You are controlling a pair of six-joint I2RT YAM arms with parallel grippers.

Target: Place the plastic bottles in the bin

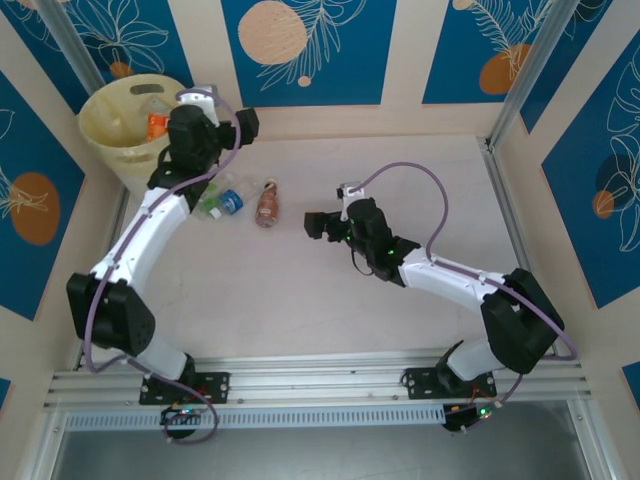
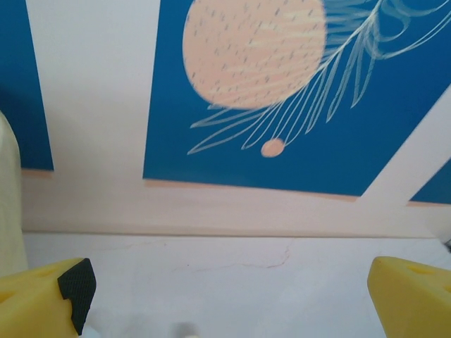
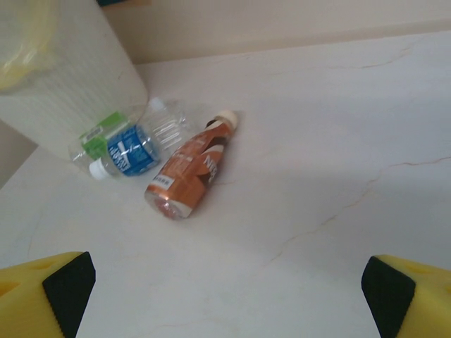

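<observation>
Jaws of the right gripper (image 3: 225, 299) are held wide apart, nothing gripped. Ahead and to its left, a brown-labelled bottle (image 3: 189, 172) is seen lying nearest; a blue-labelled bottle (image 3: 130, 150) and a green-labelled bottle (image 3: 99, 132) are lodged beyond it, by the bin (image 3: 70, 77). Jaws of the left gripper (image 2: 225, 303) are spread wide, empty; the bin wall is noted at its left.

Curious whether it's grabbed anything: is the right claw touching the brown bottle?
Apart. The right wrist view shows bare table between the open right gripper and the brown bottle lying ahead of it.
</observation>
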